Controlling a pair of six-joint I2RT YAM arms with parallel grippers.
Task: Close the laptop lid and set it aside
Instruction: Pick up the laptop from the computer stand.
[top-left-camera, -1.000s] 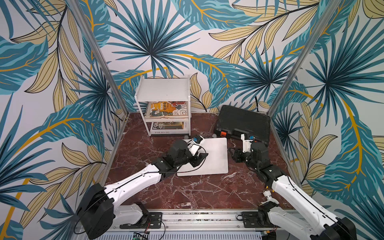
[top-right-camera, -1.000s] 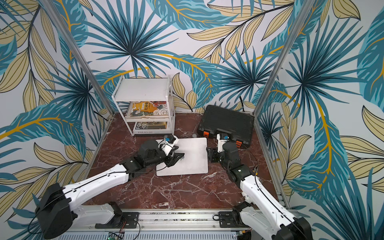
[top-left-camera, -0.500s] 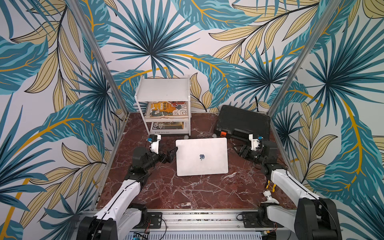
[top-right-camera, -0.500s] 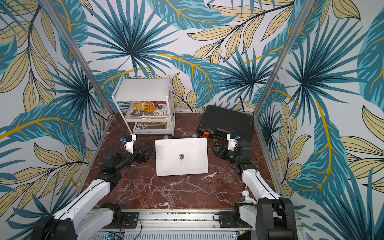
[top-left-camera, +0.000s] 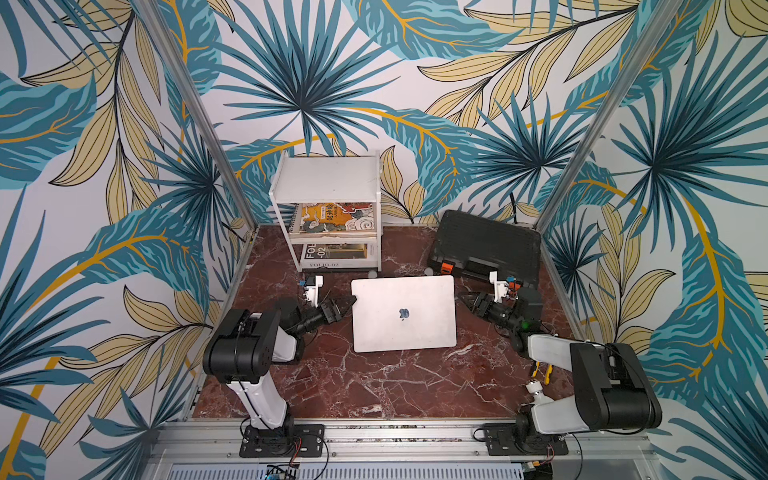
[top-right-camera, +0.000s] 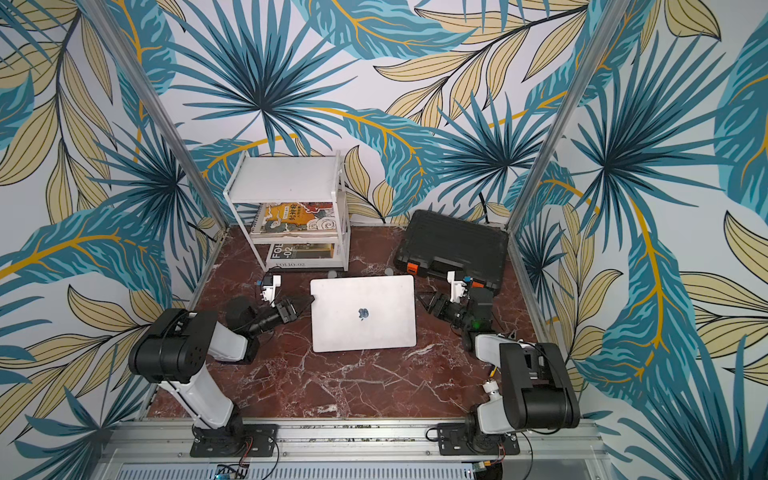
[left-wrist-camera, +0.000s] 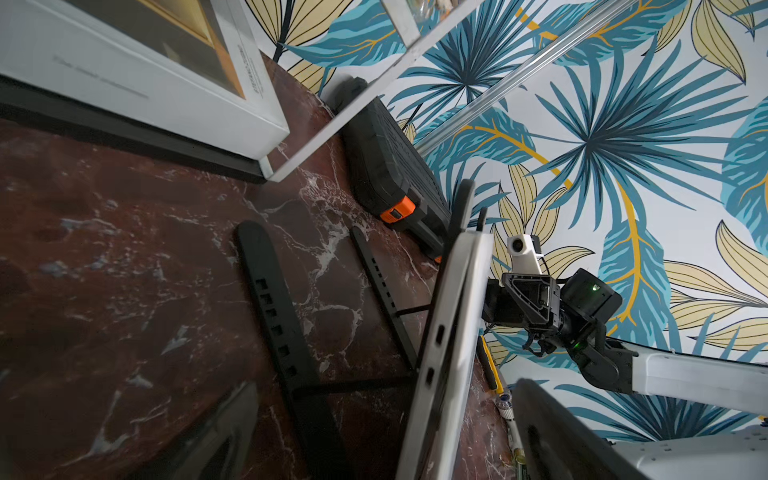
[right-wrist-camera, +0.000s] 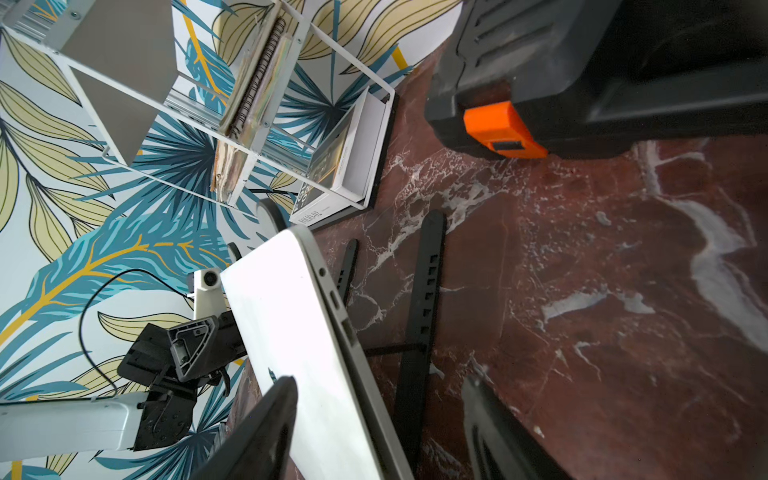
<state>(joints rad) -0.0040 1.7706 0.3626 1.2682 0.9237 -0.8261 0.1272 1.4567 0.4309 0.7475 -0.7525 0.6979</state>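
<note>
Laptop is sitting mid-way across the surface, propped on a black stand, with the laptop lid lying shut and its logo facing up. Left hand is hovering at its left edge, fingers spread wide, gripping nothing. Right hand is hovering just beside the right edge, fingers likewise apart, released.

On the red-brown marbled surface, a white three-tier metal shelf unit holds an orange illustrated spiral notebook above a white "FOLIO-02" book, well apart from a closed black plastic case with orange latches.
</note>
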